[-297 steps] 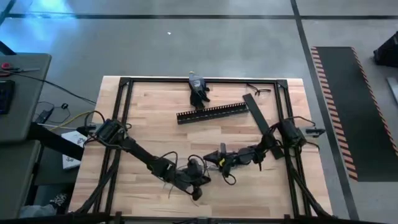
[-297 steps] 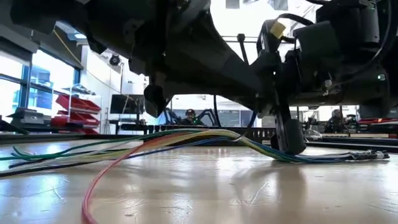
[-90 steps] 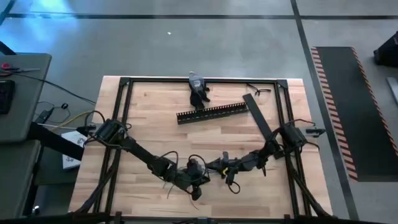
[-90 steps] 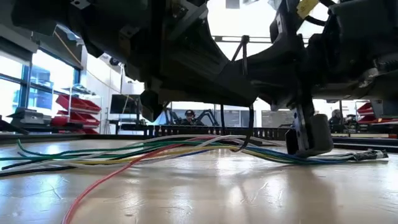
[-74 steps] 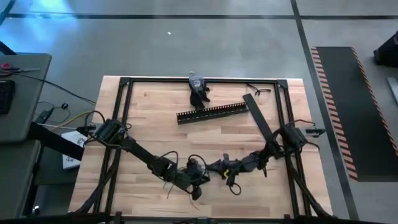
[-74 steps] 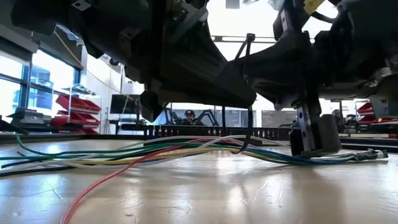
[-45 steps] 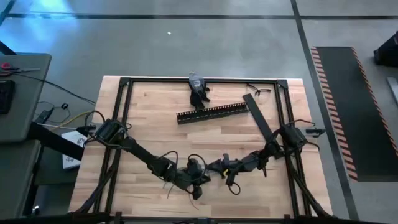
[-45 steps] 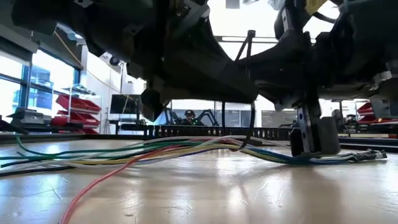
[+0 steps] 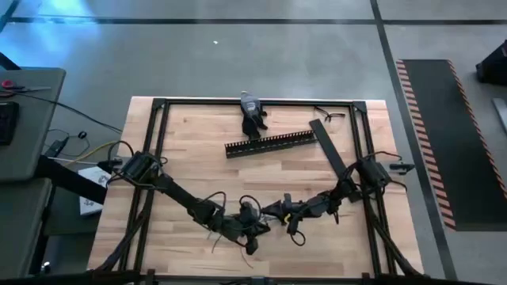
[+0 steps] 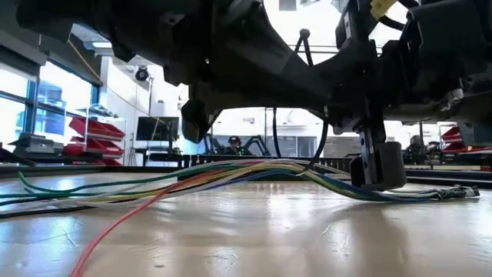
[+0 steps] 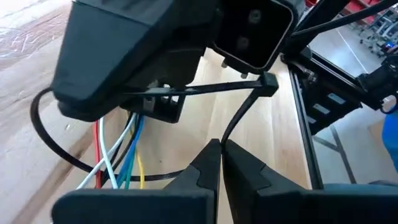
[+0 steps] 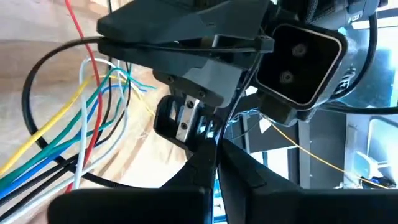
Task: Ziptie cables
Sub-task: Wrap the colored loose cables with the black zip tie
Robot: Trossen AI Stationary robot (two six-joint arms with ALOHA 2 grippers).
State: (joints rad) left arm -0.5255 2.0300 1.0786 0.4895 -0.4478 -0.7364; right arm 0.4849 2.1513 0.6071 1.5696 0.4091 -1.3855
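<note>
Sprawling across the table [image 9: 198,150] near its front edge, the cables [image 10: 192,178] look light, limp and springy, best gathered where the strands converge. The left hand [image 11: 219,163] and right hand [image 12: 214,163] are pinched narrow on a black ziptie [image 11: 205,89].

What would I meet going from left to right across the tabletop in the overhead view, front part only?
Left arm base → left gripper → cables → right gripper → right arm base. The two sets of jaws nearly meet over the cables, so the order of those three is close.
</note>
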